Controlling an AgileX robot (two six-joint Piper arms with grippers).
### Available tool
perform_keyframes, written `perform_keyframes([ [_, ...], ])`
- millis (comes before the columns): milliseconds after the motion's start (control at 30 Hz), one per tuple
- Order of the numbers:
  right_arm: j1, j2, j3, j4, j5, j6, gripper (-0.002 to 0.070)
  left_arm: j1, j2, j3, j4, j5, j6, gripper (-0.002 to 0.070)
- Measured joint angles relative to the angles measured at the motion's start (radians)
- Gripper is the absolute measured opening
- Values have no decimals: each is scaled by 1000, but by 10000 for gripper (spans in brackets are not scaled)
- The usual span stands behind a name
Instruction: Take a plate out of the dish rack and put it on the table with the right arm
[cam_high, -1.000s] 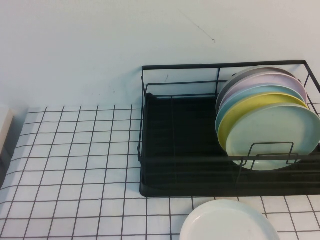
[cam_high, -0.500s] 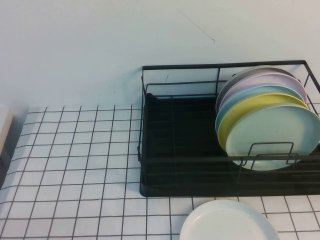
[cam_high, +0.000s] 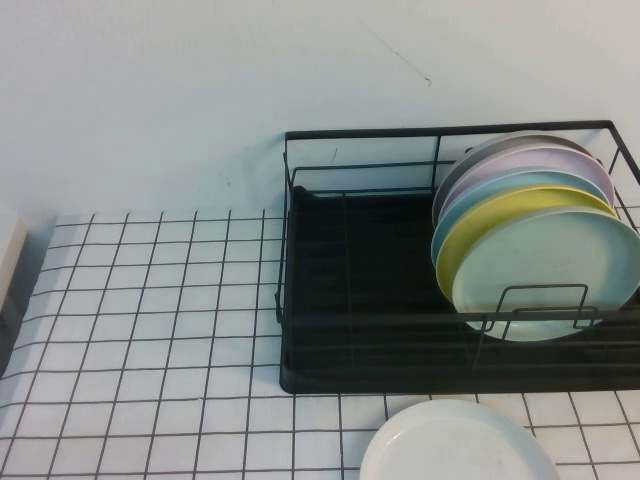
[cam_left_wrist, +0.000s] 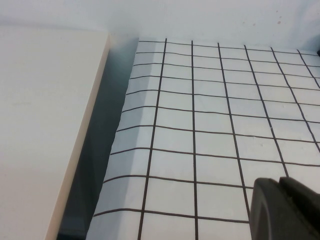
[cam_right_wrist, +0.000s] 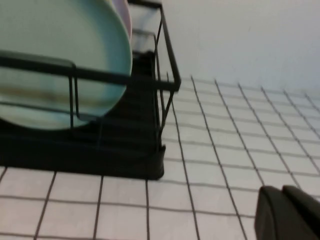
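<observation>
The white plate (cam_high: 457, 444) lies flat on the grid-lined table (cam_high: 150, 330) at its near edge, just in front of the black dish rack (cam_high: 350, 300), which stands toward the table's far right and holds the mint-green plate (cam_high: 545, 270), the yellow plate (cam_high: 470, 235) and others upright between its dividers. Judging from this, the plate is out and set down, so the task looks essentially done, with only the retreat possibly left. The right gripper (cam_right_wrist: 290, 212) hangs low over bare table beside the rack's right end, holding nothing, and the left gripper (cam_left_wrist: 285, 207) sits near the table's left edge beside a cream board (cam_left_wrist: 45, 125); both are closed on nothing.
</observation>
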Motion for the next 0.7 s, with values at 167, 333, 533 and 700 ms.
perform_keyframes([
  [167, 0, -52, 40, -20, 104, 29, -2, 0, 0, 0, 0, 0, 0, -3],
  [333, 0, -58, 40, -22, 113, 27, -2, 0, 0, 0, 0, 0, 0, -3],
  [533, 0, -58, 39, -25, 118, 27, -2, 0, 0, 0, 0, 0, 0, -3],
  [700, 0, -58, 39, -25, 118, 27, -2, 0, 0, 0, 0, 0, 0, -3],
])
